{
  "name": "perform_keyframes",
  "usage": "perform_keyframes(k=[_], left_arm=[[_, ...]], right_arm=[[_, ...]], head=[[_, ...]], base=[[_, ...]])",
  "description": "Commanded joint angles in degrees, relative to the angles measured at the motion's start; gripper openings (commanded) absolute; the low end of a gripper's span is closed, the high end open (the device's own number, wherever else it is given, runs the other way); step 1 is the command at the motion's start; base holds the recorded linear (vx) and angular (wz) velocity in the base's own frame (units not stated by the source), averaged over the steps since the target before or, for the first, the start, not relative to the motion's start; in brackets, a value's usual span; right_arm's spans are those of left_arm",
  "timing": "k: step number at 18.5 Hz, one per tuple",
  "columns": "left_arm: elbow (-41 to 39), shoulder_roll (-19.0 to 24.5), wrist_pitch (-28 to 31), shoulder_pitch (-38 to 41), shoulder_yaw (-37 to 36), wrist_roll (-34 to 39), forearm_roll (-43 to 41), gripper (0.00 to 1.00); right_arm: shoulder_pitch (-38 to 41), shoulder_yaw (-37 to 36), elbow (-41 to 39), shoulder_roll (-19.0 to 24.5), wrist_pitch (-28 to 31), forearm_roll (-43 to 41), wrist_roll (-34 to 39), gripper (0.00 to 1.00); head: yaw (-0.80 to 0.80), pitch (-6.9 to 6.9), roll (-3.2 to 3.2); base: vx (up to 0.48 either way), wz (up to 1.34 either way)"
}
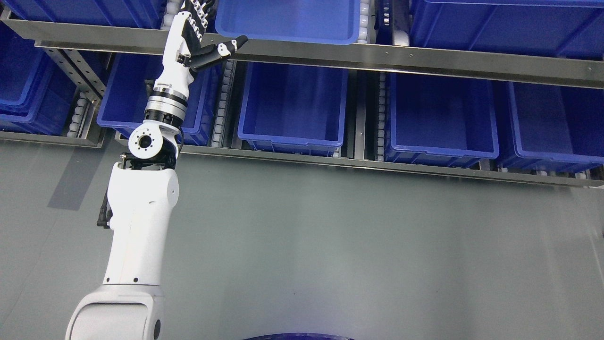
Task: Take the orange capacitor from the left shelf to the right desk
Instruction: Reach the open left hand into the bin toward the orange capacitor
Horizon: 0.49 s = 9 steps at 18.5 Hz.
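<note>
Left hand point(196, 35) raised at upper blue plastic bin point(288, 21) on steel shelf rail point(377, 56); thumb splayed, fingers run past the top edge, grasp unclear. Orange capacitor not visible. Risk: thumb snagging rail, blind grasp missing.

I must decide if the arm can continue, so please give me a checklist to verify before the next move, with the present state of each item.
1. Left hand reaches the upper shelf level, beside the upper blue bin: ok.
2. Orange capacitor located: not ok, none shows in any bin.
3. Fingers free of a grasped object: cannot tell, they run past the top edge; only the thumb shows, extended.
4. Thumb clear of the steel shelf rail: cannot tell, it overlaps the rail.
5. Right arm position: cannot tell, out of view.
</note>
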Motion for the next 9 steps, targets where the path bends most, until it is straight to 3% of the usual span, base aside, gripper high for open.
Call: perform_keyframes(k=[1,4,9], left_arm=[[0.2,1.0,0.1,-0.3,0.4,0.1,0.0,1.00],[0.2,1.0,0.4,-0.9,-0.4,-0.1,0.0,1.00],[0.5,1.0,1.6,-1.2,-10.0,-0.2,-0.1,1.00]], right_arm=[[1.9,-0.7,-1.3,-1.0,0.0,0.0,0.0,1.00],[1.9,-0.6,-1.3,-1.0,0.0,0.0,0.1,1.00],[1.9,-0.6,-1.3,-1.0,0.0,0.0,0.0,1.00]], head=[[0.00,0.00,0.00],[0.00,0.00,0.00],[0.00,0.00,0.00]], base=[[0.082,0.19],[0.141,0.18],[0.189,0.22]])
